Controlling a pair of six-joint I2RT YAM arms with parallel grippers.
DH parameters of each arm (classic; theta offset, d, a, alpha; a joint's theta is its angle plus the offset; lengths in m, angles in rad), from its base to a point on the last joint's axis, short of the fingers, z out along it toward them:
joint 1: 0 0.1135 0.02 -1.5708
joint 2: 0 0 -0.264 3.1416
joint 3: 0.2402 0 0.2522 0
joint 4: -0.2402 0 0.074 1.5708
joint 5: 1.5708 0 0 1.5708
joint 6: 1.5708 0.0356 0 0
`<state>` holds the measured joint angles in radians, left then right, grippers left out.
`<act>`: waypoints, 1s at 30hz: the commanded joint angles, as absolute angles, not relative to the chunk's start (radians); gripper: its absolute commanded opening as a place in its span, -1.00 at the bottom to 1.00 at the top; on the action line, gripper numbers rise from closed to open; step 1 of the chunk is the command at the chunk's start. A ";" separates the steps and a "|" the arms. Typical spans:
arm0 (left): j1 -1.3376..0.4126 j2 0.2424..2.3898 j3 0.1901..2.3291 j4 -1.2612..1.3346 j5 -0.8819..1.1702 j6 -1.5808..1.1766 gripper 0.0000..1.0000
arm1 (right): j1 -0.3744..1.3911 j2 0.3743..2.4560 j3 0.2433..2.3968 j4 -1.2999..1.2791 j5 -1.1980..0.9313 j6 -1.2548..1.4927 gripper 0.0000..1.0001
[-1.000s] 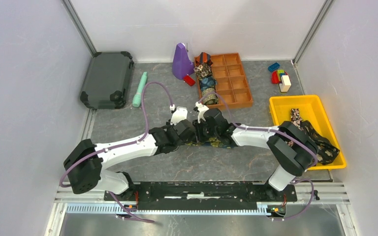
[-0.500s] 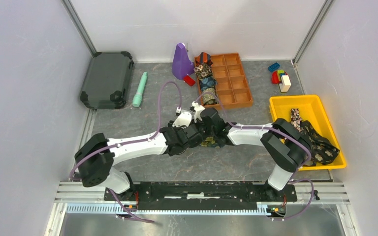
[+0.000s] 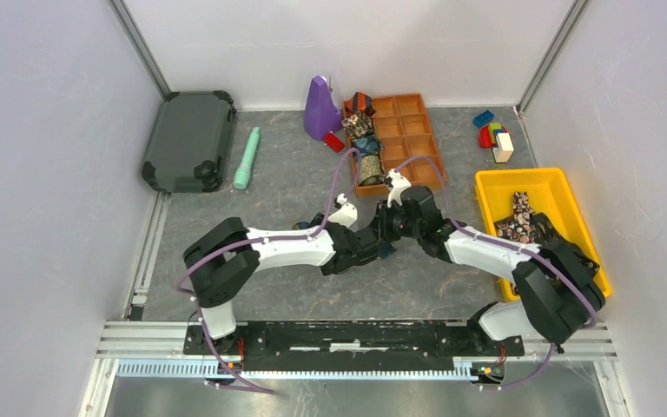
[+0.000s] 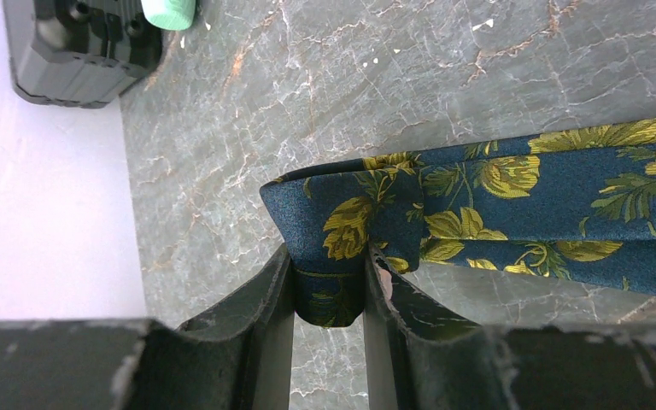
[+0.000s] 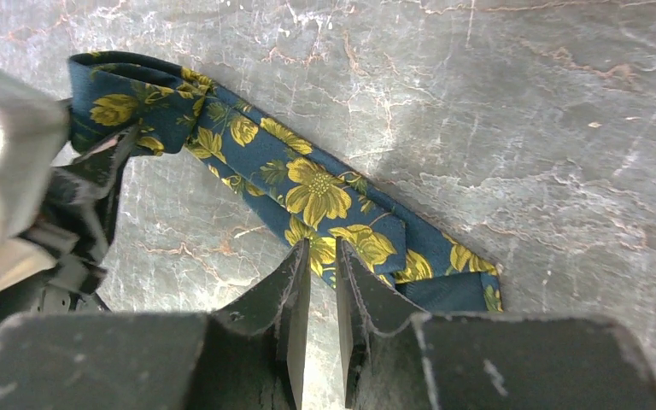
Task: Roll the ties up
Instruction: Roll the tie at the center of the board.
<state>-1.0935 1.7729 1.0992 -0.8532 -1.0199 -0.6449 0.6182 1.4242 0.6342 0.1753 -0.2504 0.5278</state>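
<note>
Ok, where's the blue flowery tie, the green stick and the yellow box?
Navy fabric tie with yellow flowers [image 4: 521, 192]: left wrist view, middle of the strip.
Mint-green plastic stick [image 3: 247, 158]: top view, its middle.
Yellow plastic tray [image 3: 521, 172]: top view, right side.

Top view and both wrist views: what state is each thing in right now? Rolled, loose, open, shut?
navy-gold tie: unrolled, folded double, gripped near one end
left gripper: shut on the folded end
right gripper: shut, empty
tray ties: rolled, in the orange tray
bin ties: loose, heaped in the yellow bin
dark case: closed
</note>
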 commanded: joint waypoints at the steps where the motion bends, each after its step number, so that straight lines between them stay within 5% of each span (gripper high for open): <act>1: -1.100 1.841 1.160 -0.905 -1.098 -0.713 -0.65 | 0.598 1.345 0.612 0.150 -0.236 0.496 -0.55; 19: -1.115 2.074 1.318 -0.890 -1.012 -0.670 -0.71 | 0.571 1.217 0.578 0.098 -0.221 0.486 -0.55; 30: -1.114 2.099 1.371 -0.842 -0.895 -0.570 -0.41 | 0.566 1.192 0.572 0.088 -0.221 0.483 -0.56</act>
<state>-1.1126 2.0743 1.3266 -0.9474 -1.0172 -0.5915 0.5533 1.2232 0.5735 0.0799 -0.1963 0.4824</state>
